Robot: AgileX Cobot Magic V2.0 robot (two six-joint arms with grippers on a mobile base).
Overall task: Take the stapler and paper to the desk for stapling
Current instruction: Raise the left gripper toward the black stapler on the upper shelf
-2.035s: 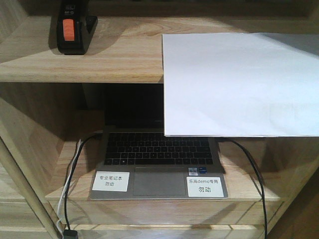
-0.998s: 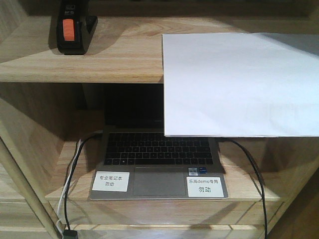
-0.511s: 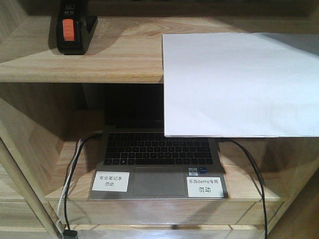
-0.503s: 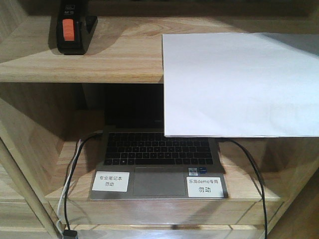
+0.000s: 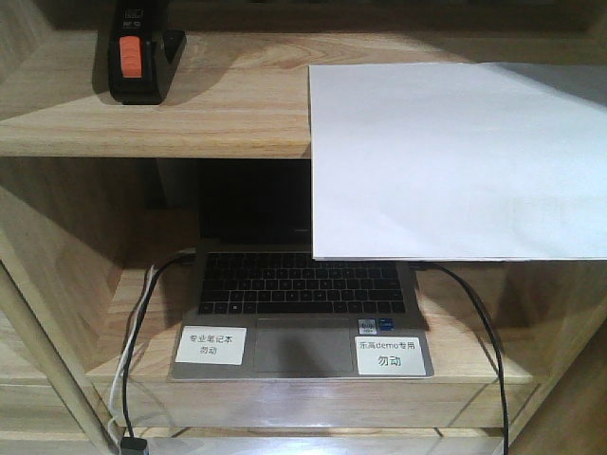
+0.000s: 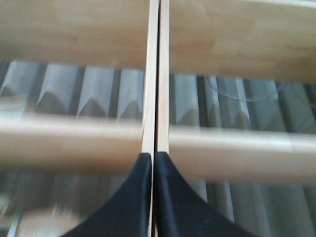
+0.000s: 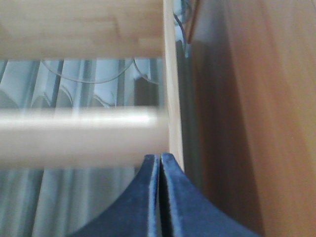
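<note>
White paper [image 5: 455,156] overhangs the upper shelf [image 5: 190,123] front edge at right; stapler [image 5: 137,57] sits upper left. Left gripper [image 6: 152,155] and right gripper [image 7: 160,156] are clenched, empty.

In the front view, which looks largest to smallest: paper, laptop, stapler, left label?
1. paper, largest
2. laptop, partly behind the paper
3. stapler, cut off at the top edge
4. left label, smallest

Two white labels sit on the near palm rest of the laptop [image 5: 303,284]: the left label [image 5: 211,344] reads "专业笔记本 勿动" and the right label [image 5: 390,355] reads "乐高demo专用 勿动". The blue sticker [image 5: 381,327] just beyond the right label, and the marking on top of the stapler [image 5: 137,59] at far left, are too small to read.
</note>
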